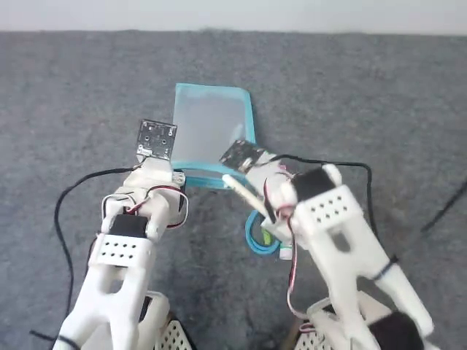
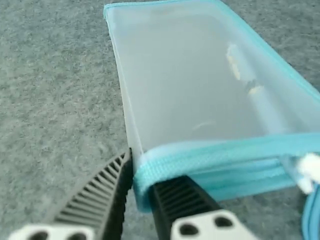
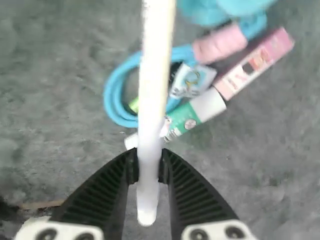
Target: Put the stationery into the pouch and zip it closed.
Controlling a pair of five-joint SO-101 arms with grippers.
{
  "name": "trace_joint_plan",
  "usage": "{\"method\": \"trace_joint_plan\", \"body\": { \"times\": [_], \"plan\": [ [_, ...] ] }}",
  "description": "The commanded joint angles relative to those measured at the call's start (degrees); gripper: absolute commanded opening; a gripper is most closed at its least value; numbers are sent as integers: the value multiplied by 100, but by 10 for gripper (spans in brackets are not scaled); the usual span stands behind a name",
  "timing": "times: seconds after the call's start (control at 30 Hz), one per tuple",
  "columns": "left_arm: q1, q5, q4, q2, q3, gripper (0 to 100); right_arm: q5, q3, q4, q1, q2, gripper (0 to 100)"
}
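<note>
On the grey carpet (image 1: pixel 379 109), the teal-edged pouch (image 1: pixel 211 124) was pinched tight by its zipper-end corner in the left hand (image 2: pixel 141 175). A white pen (image 3: pixel 155 90) was clamped in the right hand (image 3: pixel 148 162), its far tip beside the pouch mouth. Insertion was judged in hand; the tip needed steering inside. A blue cord (image 3: pixel 112 95) was left beneath the right hand.

Bare grey carpet (image 1: pixel 87 95) lay wide beyond the pouch (image 1: pixel 211 124) and to either side. Its near edge was crowded: the left gripper (image 2: pixel 137 192) pinched one corner, the right gripper (image 3: pixel 148 167) clamping a white pen (image 3: pixel 155 75) hung near the other, a blue cord (image 3: pixel 116 95) coiled under that arm
</note>
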Motion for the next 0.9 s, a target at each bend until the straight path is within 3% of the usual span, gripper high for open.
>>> {"method": "trace_joint_plan", "body": {
  "times": [0.0, 0.33, 0.5, 0.7, 0.87],
  "plan": [
    [88, 70, -202, 26, -31, 11, -492, -677, -66, 347, 523, 6],
    [536, 79, -202, 35, 31, 11, -765, -2673, 1130, 365, 1560, 6],
    [580, 352, -229, 35, 13, 11, -791, -3552, 2044, -163, 1578, 6],
    [730, 431, -229, 35, 31, 11, -1380, -4009, 2088, -462, 2123, 6],
    [730, 440, -229, 35, 31, 11, -1451, -4703, 2088, -497, 2844, 6]
  ]
}}
